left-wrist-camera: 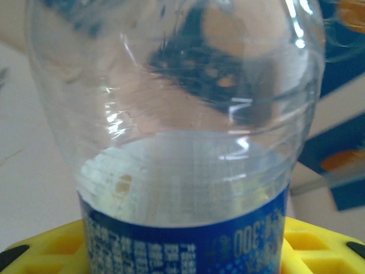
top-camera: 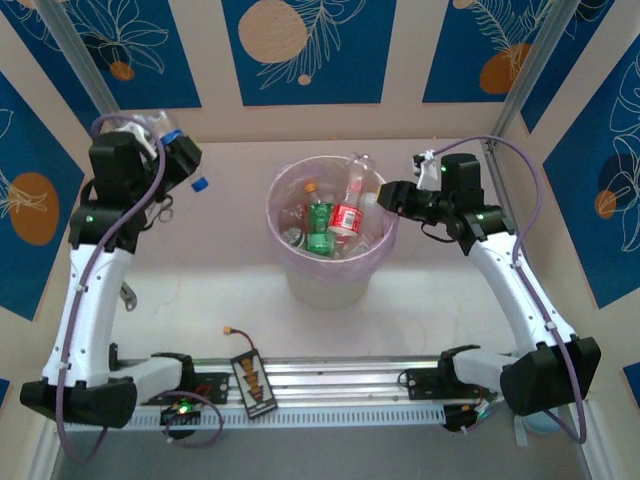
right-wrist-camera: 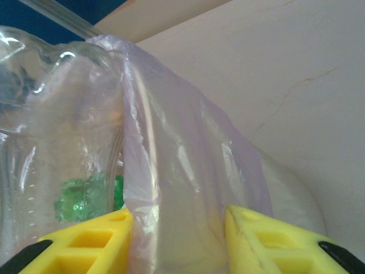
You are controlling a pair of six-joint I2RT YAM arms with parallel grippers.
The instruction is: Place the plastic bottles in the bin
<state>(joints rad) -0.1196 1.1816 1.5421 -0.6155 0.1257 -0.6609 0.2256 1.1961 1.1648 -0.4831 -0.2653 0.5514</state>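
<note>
The left arm [top-camera: 95,255] stands folded to the far left of the bin [top-camera: 325,285], elbow high and wrist turned toward the back wall. Its pincer [top-camera: 180,152] is closed partway around the blue-labelled bottle [left-wrist-camera: 182,171]. In the left wrist view the yellow fingers [left-wrist-camera: 319,240] press the label on both sides and the clear rounded end points up toward the camera. That bottle hangs above the desk [top-camera: 230,280], well apart from the bin's left rim, with bare desk between them.

The right arm [top-camera: 520,290] leans in from the right of the bin, forearm sloping up and wrist bent toward the rim. The right pincer [top-camera: 388,196] sits at the bin's right edge. In the right wrist view its fingers [right-wrist-camera: 97,234] are drawn in on either side of the pale lilac bag [right-wrist-camera: 171,171] folded over the rim, gripping that edge.

Inside the bin lie several plastic bottles, among them a red-labelled bottle [top-camera: 347,216] and a green-labelled bottle [top-camera: 318,226], leaning against each other near the middle. The rim's near and left sides have nothing against them. A pair of metal forceps [top-camera: 163,210] lies on the desk left of the bin, beside the left arm.
</note>
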